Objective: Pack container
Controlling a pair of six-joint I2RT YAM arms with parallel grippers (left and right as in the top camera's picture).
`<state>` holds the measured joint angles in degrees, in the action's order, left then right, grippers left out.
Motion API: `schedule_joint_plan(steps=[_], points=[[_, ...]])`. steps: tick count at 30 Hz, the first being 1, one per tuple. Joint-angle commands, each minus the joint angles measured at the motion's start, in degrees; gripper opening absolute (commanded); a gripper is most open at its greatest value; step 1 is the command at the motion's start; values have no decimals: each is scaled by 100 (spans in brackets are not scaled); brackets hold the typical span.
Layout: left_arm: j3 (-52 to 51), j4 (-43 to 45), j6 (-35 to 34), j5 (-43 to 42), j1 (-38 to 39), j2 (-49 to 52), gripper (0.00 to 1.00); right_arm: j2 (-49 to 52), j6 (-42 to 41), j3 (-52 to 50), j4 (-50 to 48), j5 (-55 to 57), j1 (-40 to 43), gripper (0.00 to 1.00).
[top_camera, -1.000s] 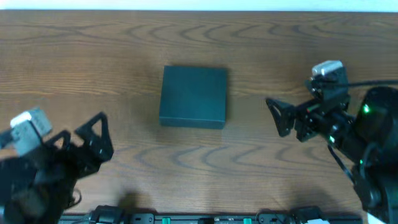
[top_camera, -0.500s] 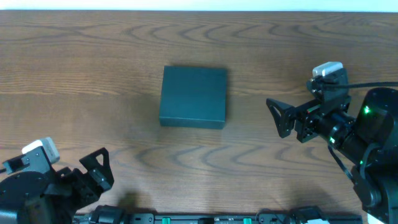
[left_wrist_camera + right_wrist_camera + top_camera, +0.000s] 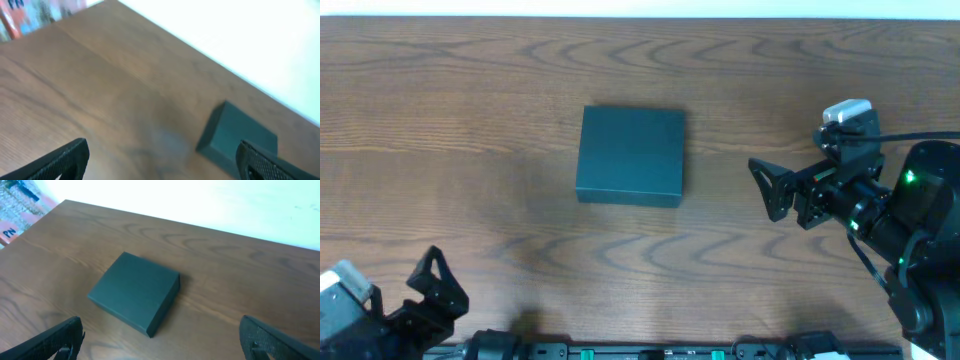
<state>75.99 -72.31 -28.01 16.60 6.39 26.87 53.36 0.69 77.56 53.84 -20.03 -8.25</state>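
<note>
Wood-grain table [image 3: 470, 100] from overhead: my left gripper [image 3: 445, 280] has drawn back to the near-left corner over the last second. Its jaws are spread and empty, and the container [image 3: 631, 156] now lies well ahead of it and off to its right. My right gripper [image 3: 762, 190] has not moved; it is also spread wide, with the container out ahead of its fingertips and apart from them. I read the retreat as the left arm clearing off, and with no loose items in sight the packing looks finished. On the left wrist the picture is smeared, with the container [image 3: 237, 137] ahead and to the right, untouched. On the right wrist the container [image 3: 134, 292] sits ahead, slightly left of centre. It is matte dark-teal card, lid flat and shut, edges crisp, with nothing on top.
</note>
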Motion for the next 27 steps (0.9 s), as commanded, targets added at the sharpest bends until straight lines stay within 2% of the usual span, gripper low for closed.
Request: schedule_joint_plan(steps=[1, 5, 9, 12, 17, 27], points=[[-1102, 597, 376, 590, -55, -549, 95, -15, 68, 48, -2, 15, -2, 99], [-2647, 1611, 382, 745, -79, -1220, 95, -15, 68, 48, -2, 13, -2, 99], [-4415, 2986, 378, 763, -81, -1676, 95, -15, 68, 48, -2, 13, -2, 99], [-5235, 3687, 343, 754, -79, -1825, 95, -15, 68, 48, -2, 13, -2, 99], [-6054, 4347, 46, 715, -81, -1923, 95, -15, 68, 48, -2, 13, -2, 99], [-6509, 4360, 57, 730, -195, -2264, 95, -15, 68, 48, -2, 13, -2, 99]])
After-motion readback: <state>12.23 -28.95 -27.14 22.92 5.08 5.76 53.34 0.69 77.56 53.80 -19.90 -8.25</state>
